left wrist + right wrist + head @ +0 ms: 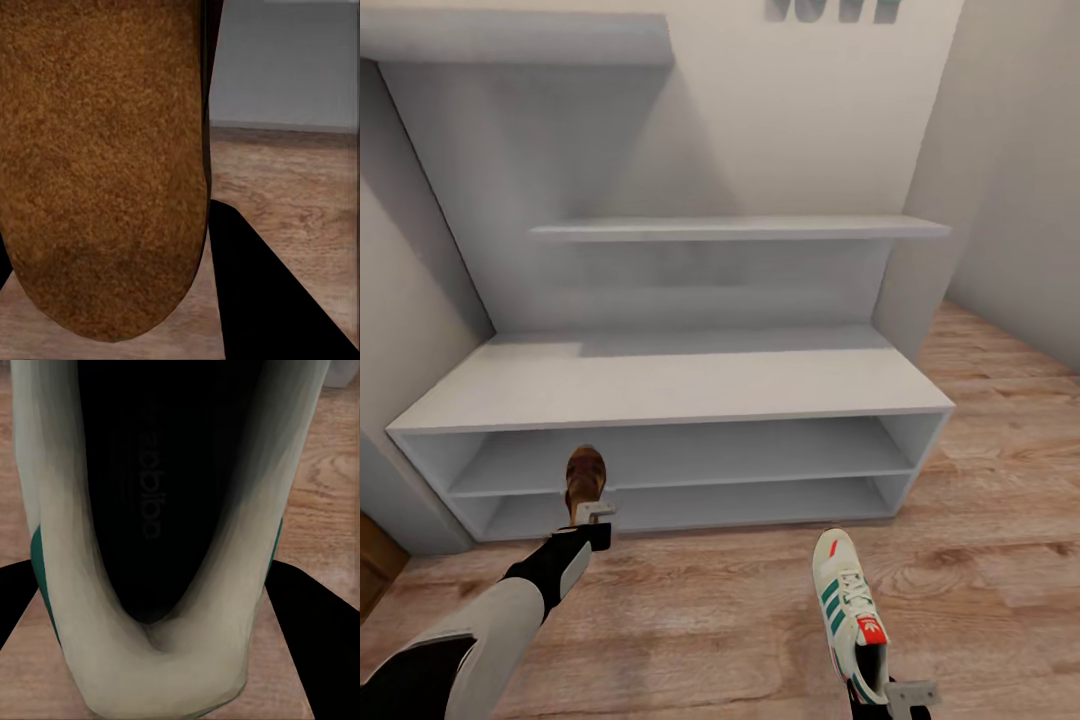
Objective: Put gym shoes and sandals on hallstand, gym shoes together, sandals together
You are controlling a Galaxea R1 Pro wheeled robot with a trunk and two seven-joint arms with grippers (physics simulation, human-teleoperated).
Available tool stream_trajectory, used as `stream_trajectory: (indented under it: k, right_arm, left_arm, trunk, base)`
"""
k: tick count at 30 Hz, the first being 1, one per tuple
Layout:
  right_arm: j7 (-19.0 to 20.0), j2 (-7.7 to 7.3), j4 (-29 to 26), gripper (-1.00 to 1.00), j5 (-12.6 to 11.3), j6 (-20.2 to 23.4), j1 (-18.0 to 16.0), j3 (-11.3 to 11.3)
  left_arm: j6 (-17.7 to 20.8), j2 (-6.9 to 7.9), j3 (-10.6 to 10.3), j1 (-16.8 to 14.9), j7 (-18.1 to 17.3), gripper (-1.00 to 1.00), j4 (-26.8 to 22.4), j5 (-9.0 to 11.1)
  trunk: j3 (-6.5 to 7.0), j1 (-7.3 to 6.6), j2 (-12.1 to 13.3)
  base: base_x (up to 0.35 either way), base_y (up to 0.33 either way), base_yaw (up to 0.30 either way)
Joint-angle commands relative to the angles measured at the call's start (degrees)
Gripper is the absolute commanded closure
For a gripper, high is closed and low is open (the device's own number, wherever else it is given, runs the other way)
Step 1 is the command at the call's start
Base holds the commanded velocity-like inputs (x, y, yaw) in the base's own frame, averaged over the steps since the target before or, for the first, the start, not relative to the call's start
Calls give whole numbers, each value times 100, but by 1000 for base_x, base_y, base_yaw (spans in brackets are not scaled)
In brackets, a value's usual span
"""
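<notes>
Left gripper (592, 512) clamps flat brown sandal (585, 478), held before lower shelves of wide white hallstand (670, 390). Right gripper (895, 700) grips heel of white green-striped gym shoe (847, 610), above wood-plank floor (700, 620).

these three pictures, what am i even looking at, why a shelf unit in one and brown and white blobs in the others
It is a simulated robot with two arms, seen through three cameras. The big picture is from its head, looking down at a white hallstand on a wood floor.

The left gripper holds a brown sandal up in front of the open shelves. The right gripper holds a white gym shoe with green stripes by its heel.

The other two pictures come from cameras on each wrist, looking along the fingers. So the brown blob is the sandal up close, and the white shape with a dark middle is the gym shoe seen from its heel end.

No shoes are on the hallstand yet.
</notes>
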Motion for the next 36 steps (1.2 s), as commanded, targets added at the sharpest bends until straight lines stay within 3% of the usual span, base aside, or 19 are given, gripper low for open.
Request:
stream_trajectory:
  k: [1,36]
  right_arm:
    - [-28,0,4,100,37,-13,-3,-1]
    - [-37,-9,12,100,29,-14,-3,-13]
  left_arm:
    - [39,-5,37,0,-7,100,-13,-62]
    - [29,-3,46,-6,4,100,-13,-61]
  trunk:
    - [-5,2,-2]
    - [-5,2,-2]
  base:
    - [246,-97,0]
    - [161,-8,0]
